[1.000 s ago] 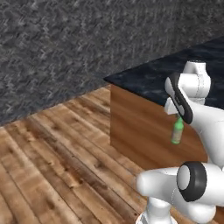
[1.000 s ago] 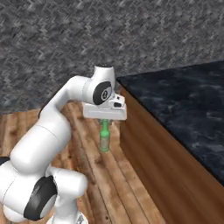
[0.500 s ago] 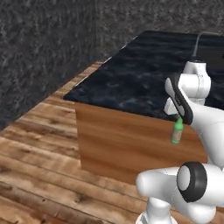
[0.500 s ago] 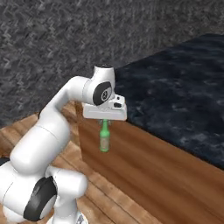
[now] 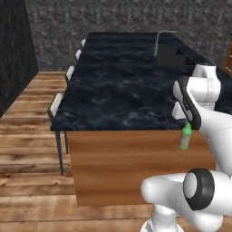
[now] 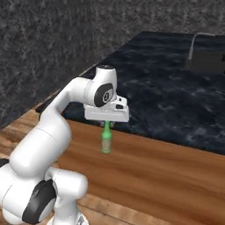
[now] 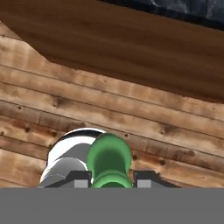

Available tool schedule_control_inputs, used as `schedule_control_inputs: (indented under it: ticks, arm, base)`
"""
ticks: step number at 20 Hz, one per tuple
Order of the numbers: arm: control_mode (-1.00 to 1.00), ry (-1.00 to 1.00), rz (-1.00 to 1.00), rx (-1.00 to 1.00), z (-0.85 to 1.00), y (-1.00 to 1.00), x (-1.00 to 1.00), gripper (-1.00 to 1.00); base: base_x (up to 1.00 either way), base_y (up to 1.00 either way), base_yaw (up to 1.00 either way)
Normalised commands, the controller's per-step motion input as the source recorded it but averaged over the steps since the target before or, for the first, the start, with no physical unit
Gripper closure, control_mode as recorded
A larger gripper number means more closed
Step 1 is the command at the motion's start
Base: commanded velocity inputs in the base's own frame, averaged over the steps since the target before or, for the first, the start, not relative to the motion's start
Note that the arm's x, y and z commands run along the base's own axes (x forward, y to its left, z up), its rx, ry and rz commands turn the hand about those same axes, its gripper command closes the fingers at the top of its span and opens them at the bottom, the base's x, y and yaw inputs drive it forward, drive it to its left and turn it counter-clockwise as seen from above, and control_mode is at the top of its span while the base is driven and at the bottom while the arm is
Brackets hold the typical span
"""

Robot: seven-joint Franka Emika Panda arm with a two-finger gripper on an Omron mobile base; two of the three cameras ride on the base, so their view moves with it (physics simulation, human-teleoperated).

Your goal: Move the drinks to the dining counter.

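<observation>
**Green bottle carried in front of the dining counter**

Left base view: The slim green bottle is seen at the right of the frame, hanging upright by its neck from the gripper, whose fingers are pinched onto it. It is outlined against the wooden base of the dining counter, just below the edge of the black marble top. White-seated stools are lined along the counter's left side, and a faucet stands near the upper right. A plank floor fills the lower left.

Right base view: The bottle is shown at centre left, suspended under the gripper and clear of the floor, in front of the counter's wooden side. The faucet appears at the upper right.

Hand view: The bottle is seen from above at bottom centre, clamped between the two dark fingertips. The wooden floor lies beneath, and the counter's base crosses the top of the frame.
</observation>
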Motion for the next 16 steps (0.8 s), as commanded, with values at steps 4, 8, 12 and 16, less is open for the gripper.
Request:
schedule_control_inputs:
  ticks: [4,8,12,16]
  arm:
    - [1.0,0.0,0.0,0.0,0.0,0.0,0.0,1.0]
    - [1.0,0.0,0.0,0.0,0.0,0.0,0.0,1.0]
    - [1.0,0.0,0.0,0.0,0.0,0.0,0.0,1.0]
    - [1.0,0.0,0.0,0.0,0.0,0.0,0.0,1.0]
  base:
    - [0.84,1.0,-0.44]
    - [0.78,1.0,-0.37]
    - [0.65,0.88,-0.15]
    - [0.43,0.81,0.0]
